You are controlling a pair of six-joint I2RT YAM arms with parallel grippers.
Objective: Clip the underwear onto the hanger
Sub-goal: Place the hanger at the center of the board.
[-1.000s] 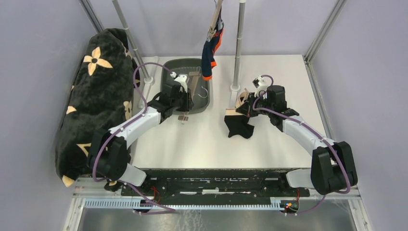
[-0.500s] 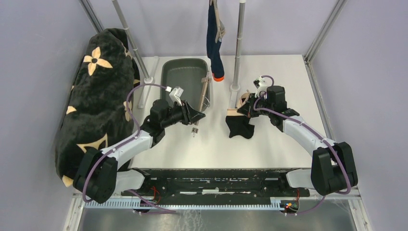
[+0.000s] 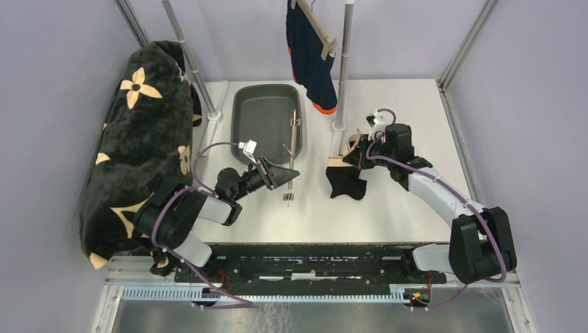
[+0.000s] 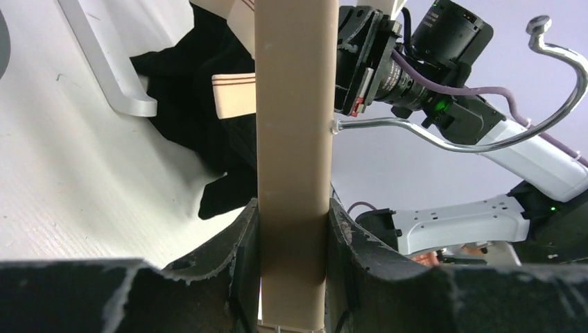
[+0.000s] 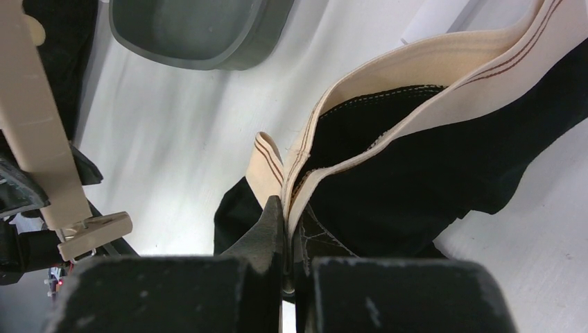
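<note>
- Hanger (image 3: 293, 139): a pale wooden bar with a metal hook (image 4: 485, 139), lying along the far-near line just left of the worktop's middle. From above, its far end is over the right rim of the grey tub (image 3: 243, 125), and a small clip (image 3: 288, 197) hangs at its near end.
- Left tool (image 3: 284, 175): clenched on the hanger bar, one finger on each side of the wood.
- Underwear (image 3: 344, 184): black with a cream striped waistband (image 5: 430, 62), right of the hanger and apart from it. Its lower part is bunched on the white worktop (image 3: 388, 201) near the middle.
- Right tool (image 3: 349, 154): pinched tight on the waistband, holding that edge up.
- Dark blue garment (image 3: 308, 55) with orange trim: hangs on another wooden hanger above the far edge.
- Black blanket (image 3: 139, 139) with cream flowers: draped along the left edge.
</note>
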